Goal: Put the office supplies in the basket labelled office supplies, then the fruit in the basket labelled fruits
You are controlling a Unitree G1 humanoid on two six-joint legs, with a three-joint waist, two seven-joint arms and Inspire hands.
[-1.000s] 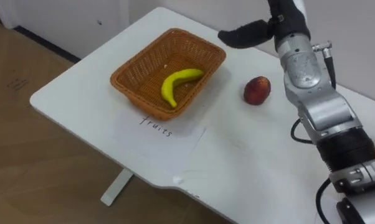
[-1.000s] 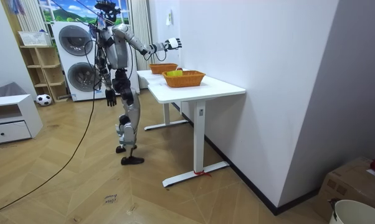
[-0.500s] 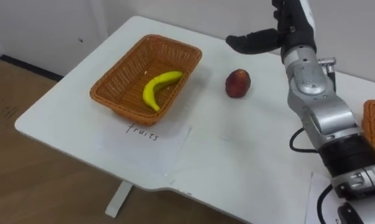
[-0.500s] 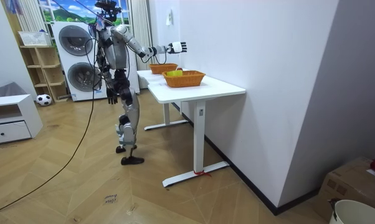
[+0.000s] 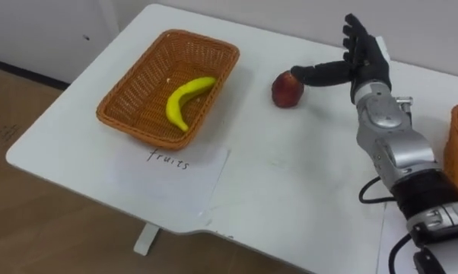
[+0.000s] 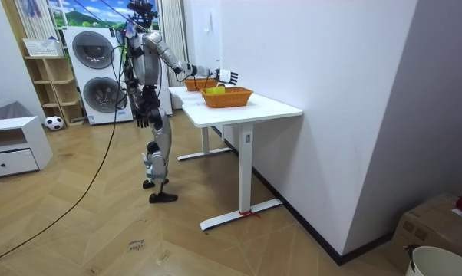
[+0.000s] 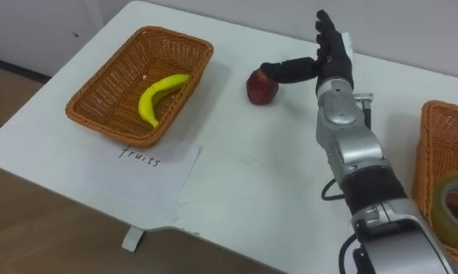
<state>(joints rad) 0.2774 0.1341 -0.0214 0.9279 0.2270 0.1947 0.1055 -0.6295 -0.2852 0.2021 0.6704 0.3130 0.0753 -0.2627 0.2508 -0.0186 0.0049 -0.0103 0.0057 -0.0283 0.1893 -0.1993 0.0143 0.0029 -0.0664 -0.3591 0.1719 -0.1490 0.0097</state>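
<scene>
Just by the right hand (image 5: 366, 65), a round, dark-red fruit (image 5: 287, 90).

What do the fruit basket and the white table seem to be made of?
Fruit basket: probably woven wicker or rattan, matte orange-brown; the weave shows on its walls. Table: smooth white top, perhaps laminate or painted board; even, seamless surface.
</scene>
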